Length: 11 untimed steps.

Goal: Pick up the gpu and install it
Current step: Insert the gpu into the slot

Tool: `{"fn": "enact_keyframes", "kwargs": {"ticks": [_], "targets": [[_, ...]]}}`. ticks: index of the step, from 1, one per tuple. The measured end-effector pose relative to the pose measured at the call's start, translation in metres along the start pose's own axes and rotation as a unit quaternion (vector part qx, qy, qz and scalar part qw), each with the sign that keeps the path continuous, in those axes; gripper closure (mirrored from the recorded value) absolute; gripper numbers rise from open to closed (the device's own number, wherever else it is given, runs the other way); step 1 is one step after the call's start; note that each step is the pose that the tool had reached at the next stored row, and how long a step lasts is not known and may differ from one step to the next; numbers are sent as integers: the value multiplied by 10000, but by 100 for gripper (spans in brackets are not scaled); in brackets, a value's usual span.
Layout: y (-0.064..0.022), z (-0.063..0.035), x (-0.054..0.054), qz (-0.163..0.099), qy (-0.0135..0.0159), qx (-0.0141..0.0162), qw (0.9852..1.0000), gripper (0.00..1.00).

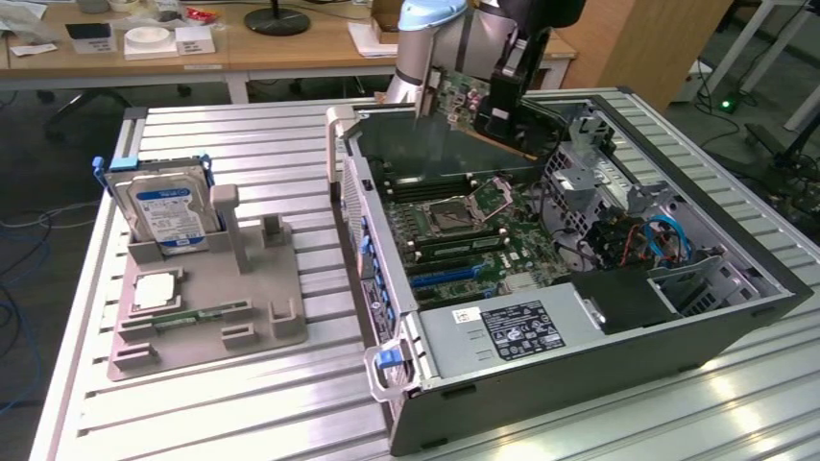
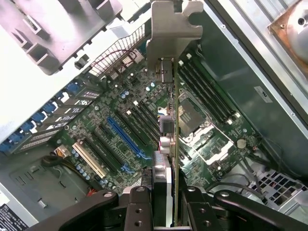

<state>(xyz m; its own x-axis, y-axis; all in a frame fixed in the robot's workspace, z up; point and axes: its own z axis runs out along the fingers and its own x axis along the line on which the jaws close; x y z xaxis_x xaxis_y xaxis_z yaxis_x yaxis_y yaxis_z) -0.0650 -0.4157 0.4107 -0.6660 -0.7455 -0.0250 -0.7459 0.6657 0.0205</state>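
My gripper [image 1: 504,117] hangs over the far end of the open computer case [image 1: 717,317], shut on the gpu [image 1: 464,98]. The card is held on edge, tilted, above the motherboard [image 1: 477,229] and not touching it. In the wrist view the gpu [image 2: 169,130] shows edge-on between the two black fingers [image 2: 139,207] of my gripper [image 2: 166,209]. Its silvery bracket [image 2: 169,29] points away from the wrist. Below the card lie the motherboard's slots, among them a long blue slot [image 2: 126,137] and the processor socket [image 2: 192,118].
A grey fixture [image 1: 244,317] on the slatted metal table [image 1: 230,144] holds a silver hard drive [image 1: 163,206], a processor chip [image 1: 154,290] and a memory stick [image 1: 199,314]. Inside the case are a power supply [image 1: 513,331], a drive cage [image 1: 602,144] and blue cables [image 1: 666,240].
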Motion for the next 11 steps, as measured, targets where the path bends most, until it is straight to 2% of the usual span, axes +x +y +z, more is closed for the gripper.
{"fn": "enact_keyframes", "kwargs": {"ticks": [7, 11], "targets": [[-1, 2, 1, -336, 7, -8, 9994, 72], [-1, 4, 1, -692, 14, -17, 9976, 72]]}}
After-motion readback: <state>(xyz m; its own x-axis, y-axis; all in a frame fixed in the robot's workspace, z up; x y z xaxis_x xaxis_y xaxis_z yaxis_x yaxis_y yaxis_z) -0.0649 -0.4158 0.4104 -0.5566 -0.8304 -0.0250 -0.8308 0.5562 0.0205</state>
